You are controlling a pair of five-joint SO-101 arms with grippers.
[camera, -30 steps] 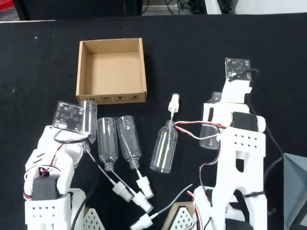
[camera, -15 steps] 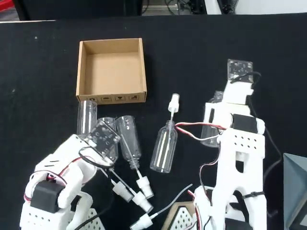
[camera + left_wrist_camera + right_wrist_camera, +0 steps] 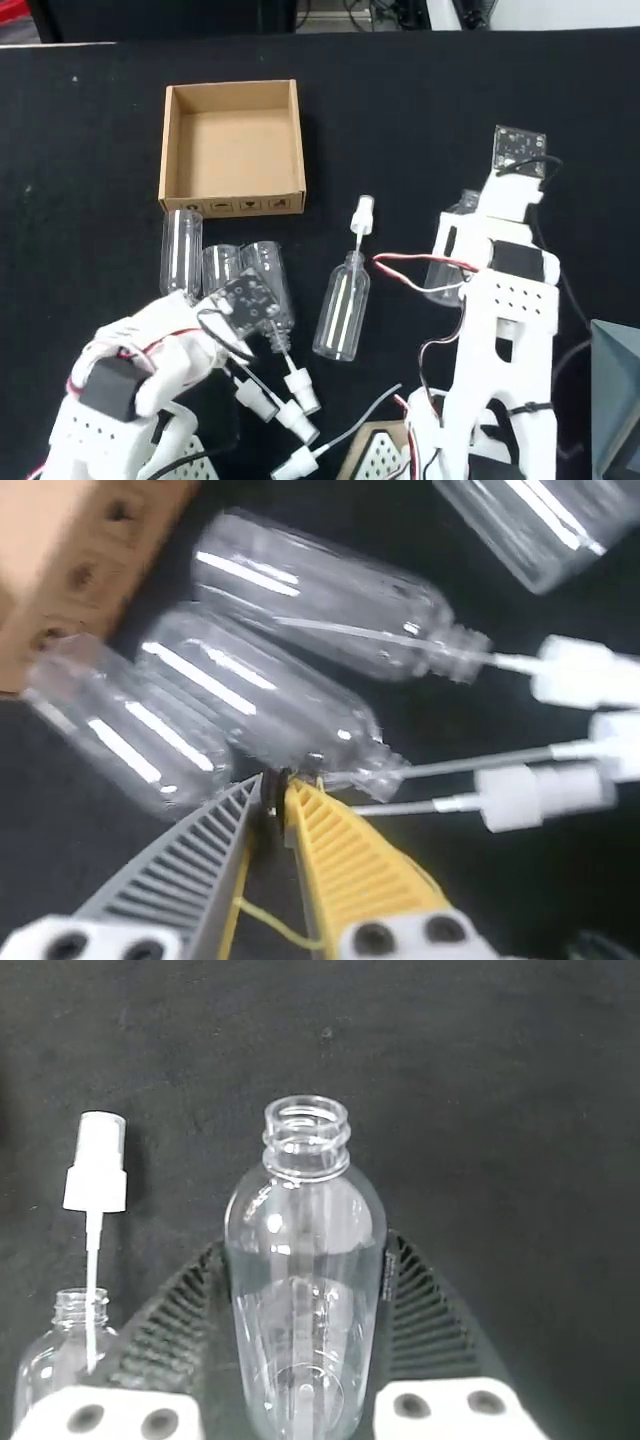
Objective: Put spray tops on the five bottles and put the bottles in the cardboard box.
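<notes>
Right claw (image 3: 305,1252) is pinching an uncapped bottle (image 3: 305,1200). Left claw (image 3: 272,788) is sitting pressed together right by three bottles (image 3: 260,705) lying on the surface (image 3: 450,100) near the cardboard box (image 3: 232,203).

Black table (image 3: 90,140), open cardboard box (image 3: 233,203) as landmark. On the arms' side of the box, just beside it: three clear bottles (image 3: 181,255) lying side by side, necks turned away from it. Past those necks, farther from the box: four white spray tops (image 3: 301,388). To the right of the box's near corner: a fourth bottle (image 3: 342,305), lying with a spray top (image 3: 362,215) loose at its neck.
</notes>
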